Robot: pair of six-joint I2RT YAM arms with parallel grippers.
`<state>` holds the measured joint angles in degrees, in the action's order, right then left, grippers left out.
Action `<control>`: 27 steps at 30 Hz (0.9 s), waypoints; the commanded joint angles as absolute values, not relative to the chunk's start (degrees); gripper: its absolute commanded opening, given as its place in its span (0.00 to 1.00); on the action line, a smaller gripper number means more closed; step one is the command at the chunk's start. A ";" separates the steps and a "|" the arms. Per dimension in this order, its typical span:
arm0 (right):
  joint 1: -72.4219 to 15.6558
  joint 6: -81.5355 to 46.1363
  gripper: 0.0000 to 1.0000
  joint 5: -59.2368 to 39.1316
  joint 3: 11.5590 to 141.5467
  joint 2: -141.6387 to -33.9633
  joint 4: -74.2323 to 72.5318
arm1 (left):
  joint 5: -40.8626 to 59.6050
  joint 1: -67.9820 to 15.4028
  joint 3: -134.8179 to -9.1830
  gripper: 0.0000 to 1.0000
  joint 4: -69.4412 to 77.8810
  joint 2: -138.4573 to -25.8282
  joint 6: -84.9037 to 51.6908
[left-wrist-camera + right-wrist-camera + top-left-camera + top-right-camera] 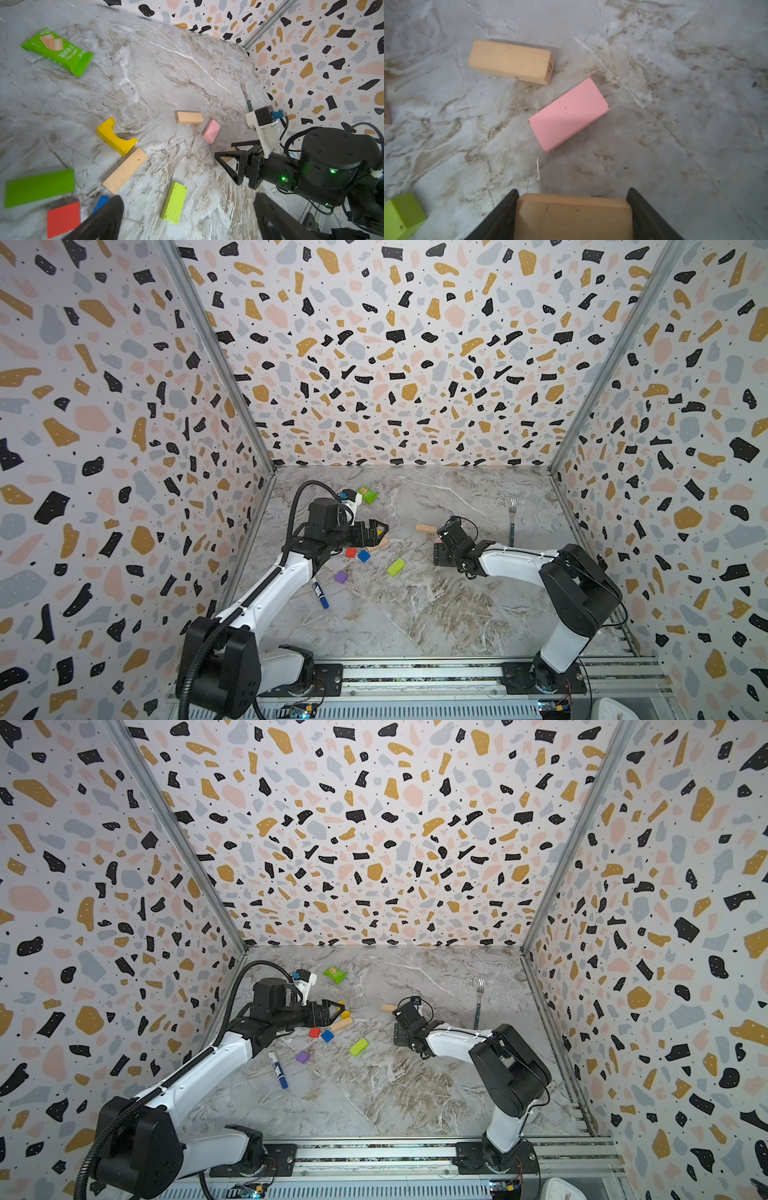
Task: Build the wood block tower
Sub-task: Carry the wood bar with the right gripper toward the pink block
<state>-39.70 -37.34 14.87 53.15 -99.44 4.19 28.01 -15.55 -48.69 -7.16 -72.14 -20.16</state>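
The right gripper [572, 195] clamps a smooth tan bar [573, 216] with softly rounded edges between its black fingers. The left gripper [187, 204] hangs with its jaws spread wide and nothing between them.

The wood blocks lie singly and flat on the veined marble tabletop [415, 614]. Near the right gripper rest a matte pink bar [569, 114] and a second tan bar [510, 61] with fine grain, a little apart. Below the left gripper sits a yellow notched arch [115, 137], just beside a third tan bar [124, 170]. Near them are a scuffed lime bar [174, 202], a glossy green bar [39, 187], a red cube [63, 218] and a blue cube [100, 203]. A purple cube [340, 577] lies near the marker pen [320, 593].
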 commanded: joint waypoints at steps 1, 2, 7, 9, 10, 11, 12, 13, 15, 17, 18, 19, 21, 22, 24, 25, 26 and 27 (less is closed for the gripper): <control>-39.55 -38.03 0.58 16.68 53.44 -100.18 4.07 | 28.48 -15.88 -48.27 0.99 -4.73 -72.42 -19.56; -39.55 -37.85 0.58 16.79 53.65 -100.56 4.16 | 28.50 -15.84 -48.34 0.99 -4.72 -72.42 -19.52; -39.55 -37.42 0.62 17.22 54.28 -101.57 4.69 | 28.30 -15.83 -48.27 0.99 -4.96 -72.42 -19.42; -39.64 -37.52 0.65 17.31 54.39 -101.60 4.76 | 28.22 -15.88 -48.34 0.99 -4.92 -72.33 -19.34; -39.72 -37.66 0.67 17.69 54.24 -101.51 4.92 | 28.26 -15.85 -48.34 0.99 -5.01 -72.31 -19.34; -39.77 -37.70 0.69 17.73 54.18 -101.44 5.01 | 28.27 -15.87 -48.35 0.99 -5.02 -72.42 -19.25; -39.73 -37.78 0.72 17.67 54.19 -101.40 4.95 | 28.30 -15.84 -48.34 0.99 -5.05 -72.47 -19.25; -39.73 -37.79 0.74 17.62 54.21 -101.42 5.08 | 28.24 -15.87 -48.48 0.99 -5.18 -72.47 -19.25; -39.73 -37.79 0.80 17.12 54.24 -101.42 5.01 | 28.22 -15.83 -48.60 0.99 -5.36 -72.60 -19.21; -39.82 -37.75 0.84 17.05 54.42 -101.51 5.17 | 28.13 -15.91 -48.60 0.99 -5.44 -72.45 -19.14; -39.81 -37.75 0.85 17.05 54.50 -101.59 5.37 | 28.15 -15.86 -48.60 0.99 -5.55 -72.51 -19.09; -39.83 -37.71 0.87 17.01 54.58 -101.56 5.48 | 28.13 -15.85 -48.60 0.99 -5.50 -72.43 -19.08; -39.81 -37.71 0.89 16.96 54.93 -101.56 5.84 | 28.09 -15.90 -48.60 0.99 -5.62 -72.37 -18.94; -39.81 -37.62 0.90 16.96 55.09 -101.52 6.06 | 28.08 -15.90 -48.60 0.99 -5.58 -72.41 -18.98; -39.81 -37.49 0.92 17.05 55.21 -101.21 6.24 | 28.10 -15.89 -48.60 0.99 -5.55 -72.34 -18.98; -39.81 -37.37 0.93 17.00 55.29 -101.10 6.29 | 28.04 -15.83 -48.60 0.99 -5.61 -72.33 -18.98; -39.81 -37.28 0.95 17.02 55.37 -100.75 6.48 | 28.04 -15.86 -48.60 0.99 -5.54 -72.33 -18.94; -39.81 -37.06 0.97 17.05 55.52 -100.52 6.60 | 28.04 -15.91 -48.60 0.99 -5.67 -72.27 -18.96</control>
